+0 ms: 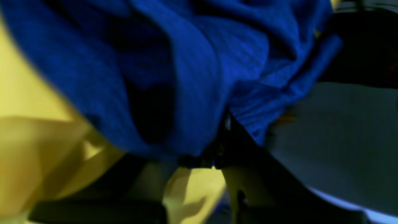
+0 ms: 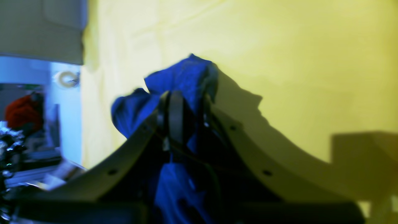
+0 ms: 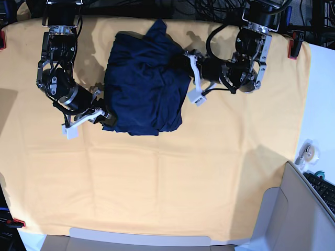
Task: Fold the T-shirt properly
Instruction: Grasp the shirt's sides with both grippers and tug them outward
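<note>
The dark navy T-shirt (image 3: 144, 83) is held up bunched between my grippers, over the yellow-orange cloth (image 3: 172, 178), at the far middle of the table. My left gripper (image 3: 184, 73) is at the shirt's right edge. In the left wrist view, blurred blue folds (image 1: 186, 77) hang over that gripper (image 1: 202, 160), and the fabric runs down between its closed tips. My right gripper (image 3: 107, 116) is at the shirt's lower left corner. In the right wrist view this gripper (image 2: 177, 102) is shut on a tuft of the blue fabric (image 2: 186, 74), lifted well off the yellow cloth (image 2: 295, 46).
A grey box (image 3: 293, 209) stands at the near right corner, with a keyboard (image 3: 324, 188) and a tape roll (image 3: 309, 151) beside it on the white strip. Red clamps (image 3: 293, 47) pin the cloth's corners. Cables run along the far edge.
</note>
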